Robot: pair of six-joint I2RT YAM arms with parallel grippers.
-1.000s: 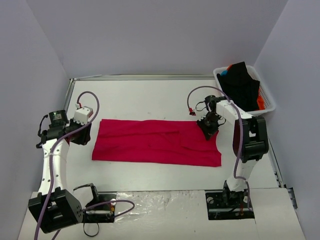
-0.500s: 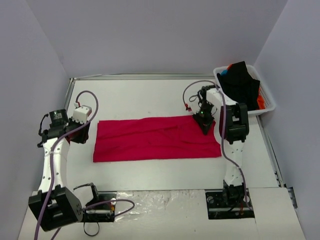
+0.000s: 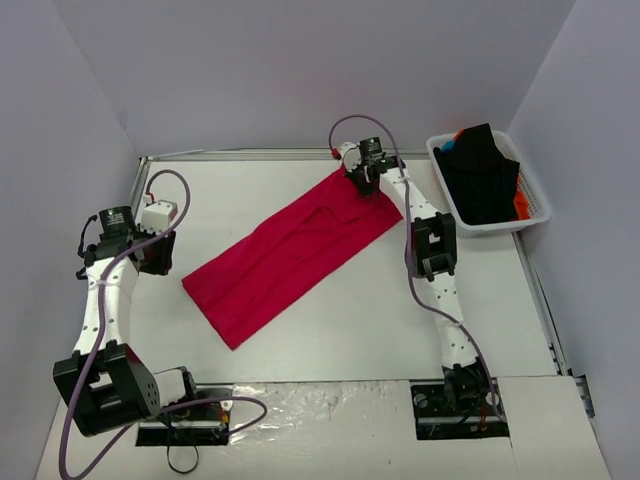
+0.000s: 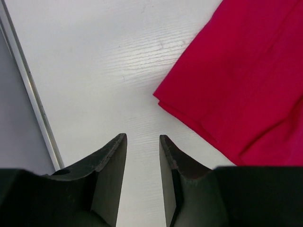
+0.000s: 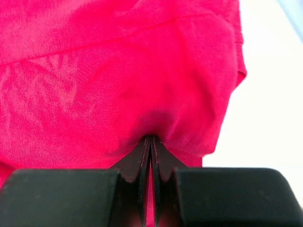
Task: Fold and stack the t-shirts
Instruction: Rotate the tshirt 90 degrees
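The crimson-red t-shirt [image 3: 290, 250], folded into a long strip, lies diagonally on the table from near left to far right. My right gripper [image 3: 362, 181] is shut on its far right end and fills its wrist view with red cloth [image 5: 118, 71]. My left gripper [image 3: 152, 248] is open and empty over bare table, just left of the strip's near left corner [image 4: 236, 80]. More t-shirts, black [image 3: 482, 180], orange and blue, lie heaped in the white basket [image 3: 533, 215] at the far right.
A raised metal rail [image 3: 270, 154] borders the table's far edge and another [image 4: 33, 99] its left side. Grey walls close in the back and both sides.
My right gripper has pulled the strip's right end away toward the far edge, swinging the shirt from lying level to lying diagonally. My left gripper has barely moved.
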